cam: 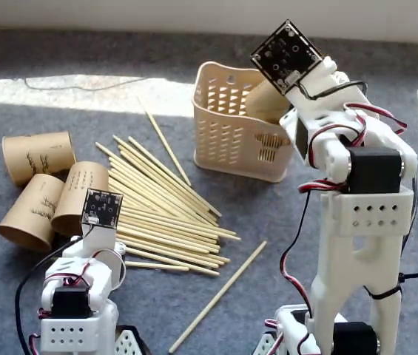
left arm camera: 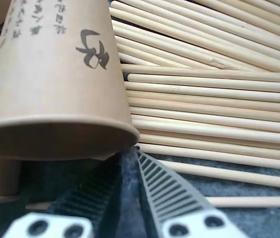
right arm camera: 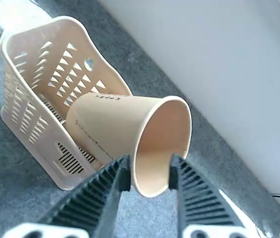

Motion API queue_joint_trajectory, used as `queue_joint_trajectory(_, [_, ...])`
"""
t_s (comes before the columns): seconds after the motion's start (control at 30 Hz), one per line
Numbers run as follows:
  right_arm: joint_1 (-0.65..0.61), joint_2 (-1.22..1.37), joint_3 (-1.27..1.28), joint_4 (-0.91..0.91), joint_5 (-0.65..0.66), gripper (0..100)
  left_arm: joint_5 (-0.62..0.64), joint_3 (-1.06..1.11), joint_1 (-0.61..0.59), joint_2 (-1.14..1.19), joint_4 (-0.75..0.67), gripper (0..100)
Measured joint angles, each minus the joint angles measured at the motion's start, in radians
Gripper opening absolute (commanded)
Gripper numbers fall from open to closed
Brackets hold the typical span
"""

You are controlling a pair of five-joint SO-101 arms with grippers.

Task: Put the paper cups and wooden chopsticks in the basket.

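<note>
The cream perforated plastic basket (right arm camera: 30, 89) sits just beneath the right gripper (right arm camera: 147, 173), which is releasing a brown paper cup (right arm camera: 115, 129) at its rim, base dipping inside. Three similar cups (cam: 38, 157) and the pale wooden chopsticks (cam: 164, 213) lie just ahead of the left gripper (left arm camera: 130, 158), its jaws seemingly pressed together and empty. Most of the task remains.

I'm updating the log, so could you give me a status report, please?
Right gripper releasing paper cup at the basket mouth. Left gripper shut, empty, beside a lying cup. Wooden chopsticks loose on carpet. Nothing in the way.
</note>
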Motion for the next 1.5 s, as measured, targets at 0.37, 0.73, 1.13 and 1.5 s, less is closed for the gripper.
queue_joint_trajectory(0.37, [-0.120,0.000,0.000,-0.058,-0.018,18.4,0.000,0.000,0.000,0.000,0.000,0])
queue_joint_trajectory(0.73, [-0.086,0.000,0.000,-0.153,-0.430,18.4,0.000,0.000,0.000,0.000,0.000,0])
queue_joint_trajectory(1.13, [-0.055,0.003,0.000,-0.018,-0.655,18.4,0.000,0.000,0.000,0.000,0.000,0])
queue_joint_trajectory(1.5, [-0.031,0.003,0.000,-0.003,-0.694,15.9,0.000,0.000,0.000,0.000,0.000,0])
